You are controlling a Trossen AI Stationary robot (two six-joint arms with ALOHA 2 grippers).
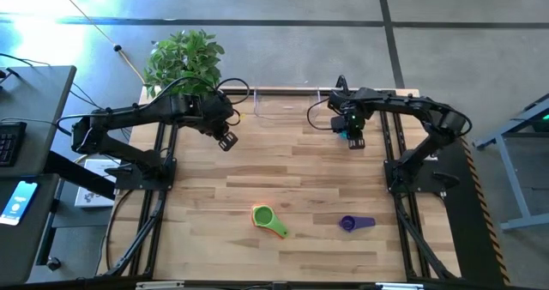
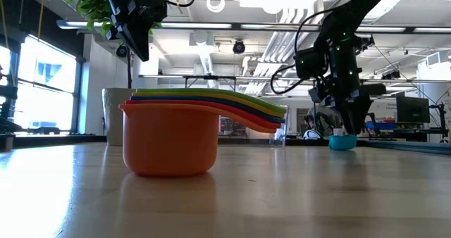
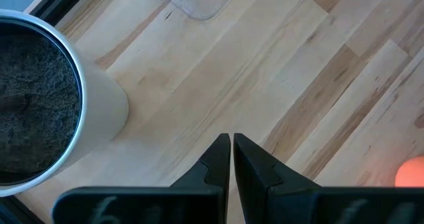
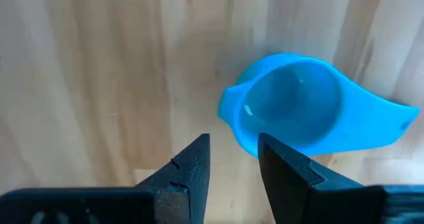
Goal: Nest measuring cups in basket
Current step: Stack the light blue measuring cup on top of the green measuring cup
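I am hovering my right gripper (image 4: 233, 159), fingers slightly parted and empty, over the small light blue plastic measuring cup (image 4: 298, 114) to line up a grasp, while my left gripper (image 3: 231, 154) is waiting pressed together near the white plant pot (image 3: 46, 111).

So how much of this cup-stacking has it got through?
Partly done. Several cups sit nested in one stack on the table, not in the clear basket, which looks empty. In hand: the right hand hovers beside a light blue cup, fingers slightly apart, gripping nothing. Left: that cup, the purple cup, and getting everything into the basket. The left hand waits, shut.

Light blue cup (image 4: 291, 108) upright, tabletop.
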